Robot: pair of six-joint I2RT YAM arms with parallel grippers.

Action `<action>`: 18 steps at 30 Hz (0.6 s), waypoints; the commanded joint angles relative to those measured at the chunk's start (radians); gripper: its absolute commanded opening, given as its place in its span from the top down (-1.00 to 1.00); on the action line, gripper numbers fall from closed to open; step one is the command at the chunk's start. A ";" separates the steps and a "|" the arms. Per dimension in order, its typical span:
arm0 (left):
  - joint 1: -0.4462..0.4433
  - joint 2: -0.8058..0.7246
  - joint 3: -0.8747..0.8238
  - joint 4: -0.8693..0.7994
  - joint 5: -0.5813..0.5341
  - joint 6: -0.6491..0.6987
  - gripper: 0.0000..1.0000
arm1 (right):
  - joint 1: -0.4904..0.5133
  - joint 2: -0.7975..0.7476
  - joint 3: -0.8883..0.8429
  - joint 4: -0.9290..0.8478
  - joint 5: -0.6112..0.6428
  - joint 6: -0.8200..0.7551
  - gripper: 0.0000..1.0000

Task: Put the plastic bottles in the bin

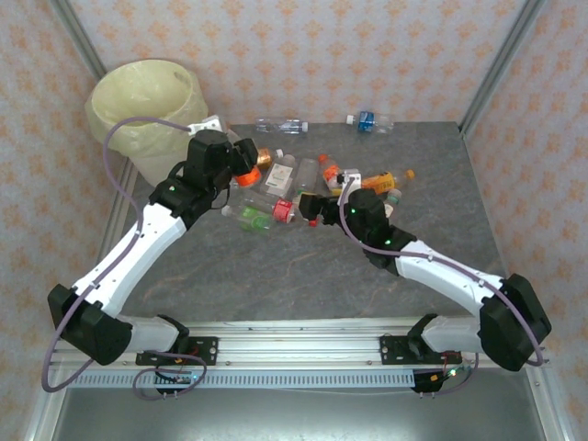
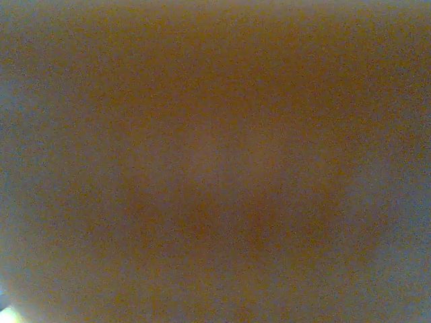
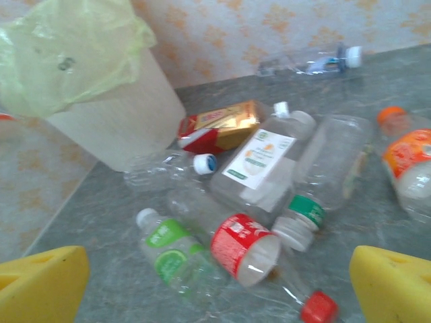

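The bottles (image 3: 330, 161) are glossy clear plastic, the table (image 3: 101, 225) matt, the bin (image 3: 128, 114) lined with crinkled translucent film.

Left wrist view: an orange-brown haze, wholly out of focus, no telling what's at the lens. From above, the left hand (image 1: 237, 162) hides its fingers under its own black housing, upper left of centre; grip unreadable. Right wrist view: the bin (image 3: 114, 128) runs off the top and left edges, the orange-capped bottle (image 3: 411, 161) is sliced by the right edge, and the right hand (image 3: 215, 293) has its yellow fingertips (image 3: 40, 282) cropped at both lower corners.
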State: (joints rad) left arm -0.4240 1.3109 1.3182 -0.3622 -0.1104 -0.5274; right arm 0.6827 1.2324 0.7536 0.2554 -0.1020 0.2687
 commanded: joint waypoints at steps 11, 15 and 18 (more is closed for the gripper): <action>0.187 -0.017 0.099 0.134 -0.285 0.147 0.09 | 0.000 -0.090 -0.025 -0.096 0.223 -0.010 -0.98; 0.255 0.064 0.190 0.147 -0.279 0.174 0.08 | 0.000 -0.084 -0.009 -0.108 0.176 -0.026 -0.98; 0.301 0.133 0.274 0.155 -0.284 0.198 0.08 | 0.001 -0.081 0.009 -0.137 0.158 -0.037 -0.98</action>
State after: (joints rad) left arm -0.1535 1.3998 1.5257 -0.2588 -0.3542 -0.3710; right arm 0.6819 1.1572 0.7368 0.1574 0.0673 0.2562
